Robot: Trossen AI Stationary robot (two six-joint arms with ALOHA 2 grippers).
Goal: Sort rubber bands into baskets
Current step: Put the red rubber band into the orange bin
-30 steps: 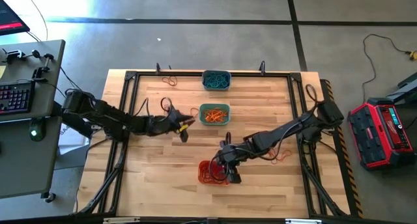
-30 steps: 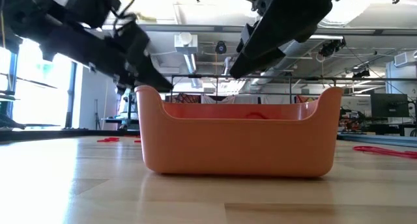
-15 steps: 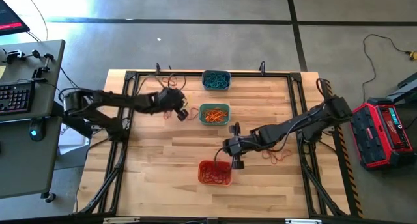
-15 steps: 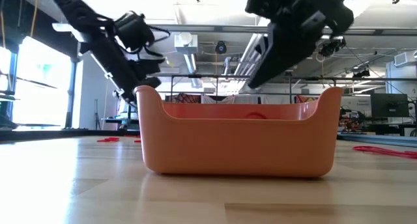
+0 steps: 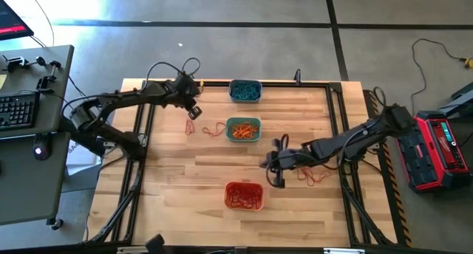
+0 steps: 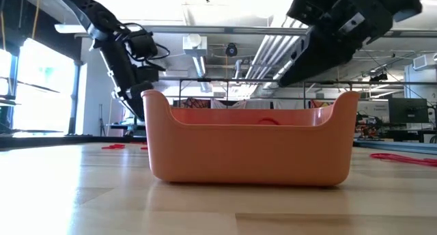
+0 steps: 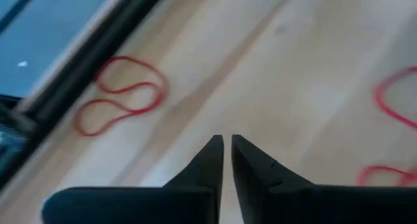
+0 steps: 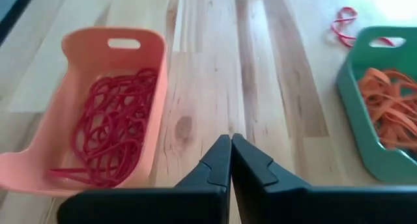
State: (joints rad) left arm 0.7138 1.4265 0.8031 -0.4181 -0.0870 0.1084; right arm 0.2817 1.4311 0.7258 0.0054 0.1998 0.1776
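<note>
Behind the orange basket (image 6: 249,149), low view shows both narrow, empty hands: left (image 7: 226,152), right (image 8: 230,152).

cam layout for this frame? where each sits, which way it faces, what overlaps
High: overhead, straight down on the wooden table; both arms show.
Low: table height, level across; orange plastic basket fills it, arms above.
Left wrist: down past the shut left gripper at a loose red rubber band.
Right wrist: past the shut right gripper; teal-green basket beside.
Shared: the orange basket shows in the high, low and right wrist views.
</note>
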